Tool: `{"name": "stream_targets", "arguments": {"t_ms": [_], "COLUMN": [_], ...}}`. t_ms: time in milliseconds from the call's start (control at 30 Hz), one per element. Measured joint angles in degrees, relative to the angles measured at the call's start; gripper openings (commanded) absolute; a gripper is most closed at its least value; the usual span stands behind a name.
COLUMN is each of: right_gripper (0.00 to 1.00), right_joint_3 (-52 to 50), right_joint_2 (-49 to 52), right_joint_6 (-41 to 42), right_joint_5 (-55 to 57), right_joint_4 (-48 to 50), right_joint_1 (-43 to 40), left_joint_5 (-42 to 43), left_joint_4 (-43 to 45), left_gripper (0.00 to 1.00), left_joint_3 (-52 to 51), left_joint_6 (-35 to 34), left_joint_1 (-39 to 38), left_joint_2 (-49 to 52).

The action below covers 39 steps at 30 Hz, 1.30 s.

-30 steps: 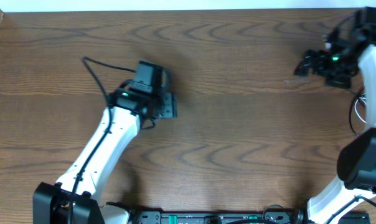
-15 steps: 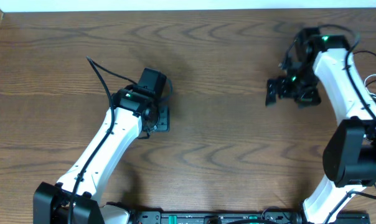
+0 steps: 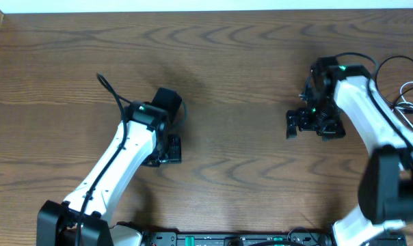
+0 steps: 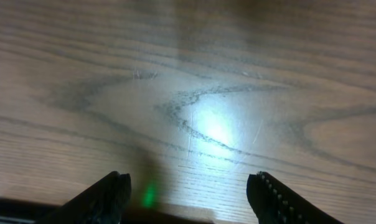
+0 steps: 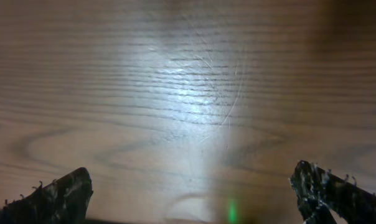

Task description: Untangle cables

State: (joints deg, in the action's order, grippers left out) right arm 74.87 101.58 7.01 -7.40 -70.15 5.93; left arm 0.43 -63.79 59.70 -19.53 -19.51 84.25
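The cables (image 3: pixel 406 94), thin black cords and one white, lie bunched at the table's far right edge in the overhead view, partly hidden behind the right arm. Neither wrist view shows them. My right gripper (image 3: pixel 290 124) is open and empty over bare wood, well to the left of the cables; in its wrist view (image 5: pixel 191 186) the jaws stand wide apart. My left gripper (image 3: pixel 170 150) is open and empty over bare wood at the left centre, far from the cables; its wrist view (image 4: pixel 188 186) shows only wood between the fingers.
The wooden table (image 3: pixel 234 75) has a white strip along its back edge. A thick black wire (image 3: pixel 111 92) loops off the left arm. The arm bases and a black rail (image 3: pixel 234 239) stand at the front edge.
My right gripper swung from the back right corner leftward and nearer, uncovering the cables at the right edge. My left gripper moved toward the front edge. Both stayed open.
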Motion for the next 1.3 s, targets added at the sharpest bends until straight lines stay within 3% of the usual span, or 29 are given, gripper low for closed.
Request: {"name": "stream_targets", "arguments": {"t_ms": [267, 500, 533, 667, 867, 1300], "right_gripper": [0.99, 0.99, 0.99, 0.99, 0.99, 0.99], "right_joint_3": [-9.92, -19.12, -19.78, -20.46, -20.52, -20.63], "right_joint_2": [-23.1, -43.74, -46.14, -53.86, -59.6, -59.6], "right_joint_6": [1.25, 2.21, 2.25, 2.6, 2.67, 2.67], "right_joint_5": [0.39, 3.87, 4.55, 6.51, 7.34, 7.45], "right_joint_4": [11.91, 16.44, 16.41, 16.46, 16.46, 16.41], "right_joint_1": [0.22, 0.22, 0.22, 0.22, 0.22, 0.22], "left_joint_5": [0.92, 1.18, 1.2, 1.09, 0.9, 0.92], "left_joint_4": [6.21, 16.83, 17.7, 17.86, 17.66, 17.66], "left_gripper": [0.65, 0.66, 0.98, 0.98, 0.98, 0.98], "left_joint_3": [-7.74, -16.57, -17.73, -20.22, -20.26, -20.26], "left_joint_6": [-0.39, 0.07, 0.09, 0.17, 0.2, 0.24], "left_joint_1": [0.0, 0.0, 0.0, -0.04, -0.04, -0.04], "left_joint_2": [-9.77, -28.57, -31.93, -43.65, -52.04, -52.7]}}
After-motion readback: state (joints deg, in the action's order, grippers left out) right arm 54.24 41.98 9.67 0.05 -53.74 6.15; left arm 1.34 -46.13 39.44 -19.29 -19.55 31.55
